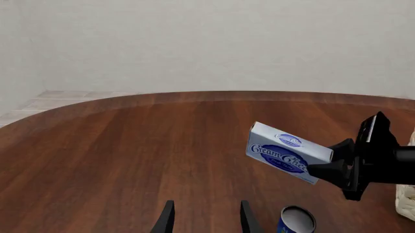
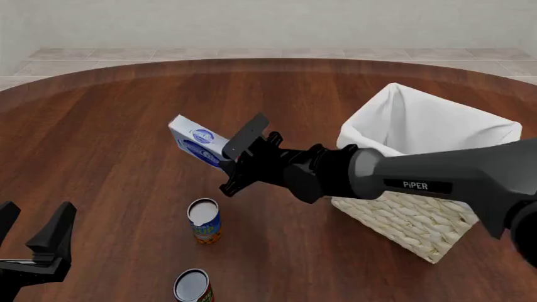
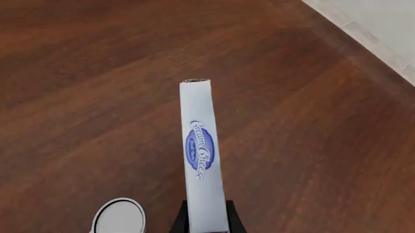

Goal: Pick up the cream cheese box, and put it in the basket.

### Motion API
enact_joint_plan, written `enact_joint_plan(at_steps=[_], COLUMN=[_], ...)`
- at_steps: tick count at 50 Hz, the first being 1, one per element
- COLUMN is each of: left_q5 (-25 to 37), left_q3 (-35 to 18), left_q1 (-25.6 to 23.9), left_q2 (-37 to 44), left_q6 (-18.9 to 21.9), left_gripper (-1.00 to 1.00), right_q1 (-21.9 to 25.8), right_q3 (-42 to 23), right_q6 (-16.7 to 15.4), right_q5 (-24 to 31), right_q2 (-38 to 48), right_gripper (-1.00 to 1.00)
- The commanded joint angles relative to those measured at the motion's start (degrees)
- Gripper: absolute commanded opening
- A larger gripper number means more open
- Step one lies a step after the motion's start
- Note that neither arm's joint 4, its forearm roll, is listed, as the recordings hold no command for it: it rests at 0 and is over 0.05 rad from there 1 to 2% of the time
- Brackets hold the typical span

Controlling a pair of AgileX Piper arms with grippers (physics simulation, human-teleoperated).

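R tool [image 2: 225, 165] clamps cream cheese box [image 2: 198, 143] by one end, off bench; light, stiff carton, I guess. L tool [image 2: 32, 233] open, idle.

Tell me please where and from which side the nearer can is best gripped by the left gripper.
Grip the nearer can across its round side wall, probably just below the top rim. It stands upright on the table, so I would come from above or from its left, where the open left gripper already is. The other can stands just beyond it, which leaves less room on the far side.
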Motion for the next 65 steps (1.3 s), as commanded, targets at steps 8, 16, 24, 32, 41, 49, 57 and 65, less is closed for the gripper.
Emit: enact_joint_plan(at_steps=[8, 16, 24, 32, 41, 49, 57, 65], left_q5=[0.5, 0.2, 0.0, 0.0, -0.2, -0.4, -0.5, -0.4], left_q3=[0.0, 0.0, 0.0, 0.0, 0.0, 0.0, 0.1, 0.1], left_q1=[0.1, 0.1, 0.0, 0.0, -0.1, -0.1, -0.2, -0.2], left_q2=[-0.5, -0.2, 0.2, 0.1, 0.4, 0.6, 0.6, 0.3], left_q6=[0.0, -0.2, -0.2, -0.4, -0.5, -0.6, -0.6, -0.5], left_gripper=[1.00, 1.00, 1.00, 1.00, 1.00, 1.00, 1.00, 1.00], right_q1=[1.0, 1.3, 1.2, 1.2, 1.5, 1.1, 1.0, 1.0], right_q3=[2.9, 4.3, 4.8, 6.3, 7.7, 8.4, 9.3, 9.5], right_q6=[0.0, 0.1, -0.2, 0.3, 0.5, 0.2, -0.1, -0.6], right_q5=[-0.2, 0.3, 0.7, 0.6, 1.4, 1.9, 3.2, 4.9], right_q2=[-6.0, -9.0, -10.6, -13.0, -16.5, -18.4, -21.5, -24.7], right_gripper=[-1.00, -1.00, -1.00, -1.00, -1.00, -1.00, -1.00, -1.00])
